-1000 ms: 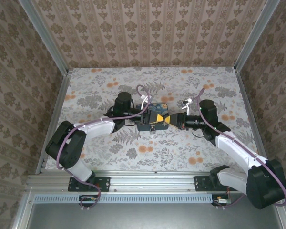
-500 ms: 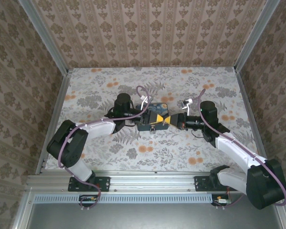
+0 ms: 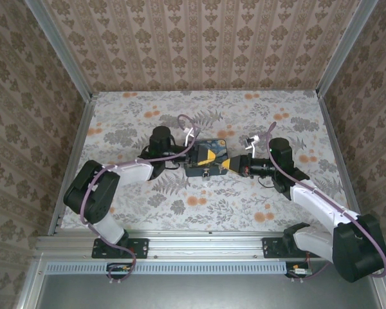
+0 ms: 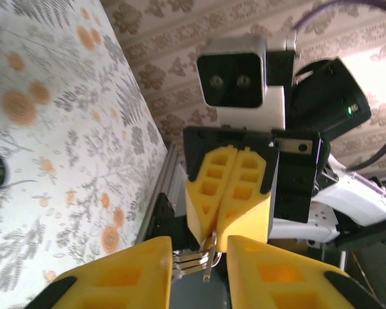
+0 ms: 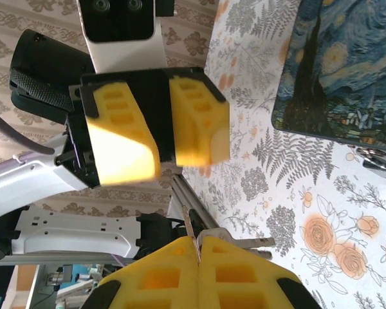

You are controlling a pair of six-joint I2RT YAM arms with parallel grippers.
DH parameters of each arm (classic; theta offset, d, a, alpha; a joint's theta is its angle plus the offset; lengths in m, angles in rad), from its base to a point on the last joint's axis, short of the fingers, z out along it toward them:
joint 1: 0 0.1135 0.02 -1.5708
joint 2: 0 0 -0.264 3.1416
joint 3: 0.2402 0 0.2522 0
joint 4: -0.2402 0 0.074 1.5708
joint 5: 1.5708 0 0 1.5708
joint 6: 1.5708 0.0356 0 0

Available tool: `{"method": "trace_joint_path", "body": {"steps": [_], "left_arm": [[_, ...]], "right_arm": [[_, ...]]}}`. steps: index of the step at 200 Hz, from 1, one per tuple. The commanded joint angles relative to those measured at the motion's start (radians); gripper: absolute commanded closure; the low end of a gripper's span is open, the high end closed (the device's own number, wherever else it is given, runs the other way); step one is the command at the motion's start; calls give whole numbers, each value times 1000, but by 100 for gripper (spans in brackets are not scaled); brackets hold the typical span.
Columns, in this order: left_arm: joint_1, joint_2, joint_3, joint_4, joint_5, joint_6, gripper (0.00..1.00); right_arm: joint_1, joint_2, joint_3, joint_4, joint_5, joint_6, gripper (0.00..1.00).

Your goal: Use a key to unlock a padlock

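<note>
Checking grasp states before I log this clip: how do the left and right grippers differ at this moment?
The left gripper has its fingers apart with a dark gap between them, while the right gripper has its fingers pressed together. The right gripper pinches a thin metal key at its tips, whereas the left gripper clamps nothing that I can make out. Both have yellow fingers and face each other tip to tip.

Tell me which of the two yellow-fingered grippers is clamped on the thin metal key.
The right gripper: its yellow fingers are pressed together on the thin metal key. The left gripper differs in that its fingers stand apart with a gap.
</note>
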Motion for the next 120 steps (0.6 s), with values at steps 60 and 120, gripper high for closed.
{"method": "trace_joint_path", "body": {"steps": [60, 120], "left_arm": [[-78, -223, 138, -1081, -557, 645, 59], [-294, -203, 21, -1001, -962, 524, 50]], "right_arm": [[-50, -26, -35, -107, 155, -16, 100], [-109, -60, -56, -240, 208, -50, 100]]}}
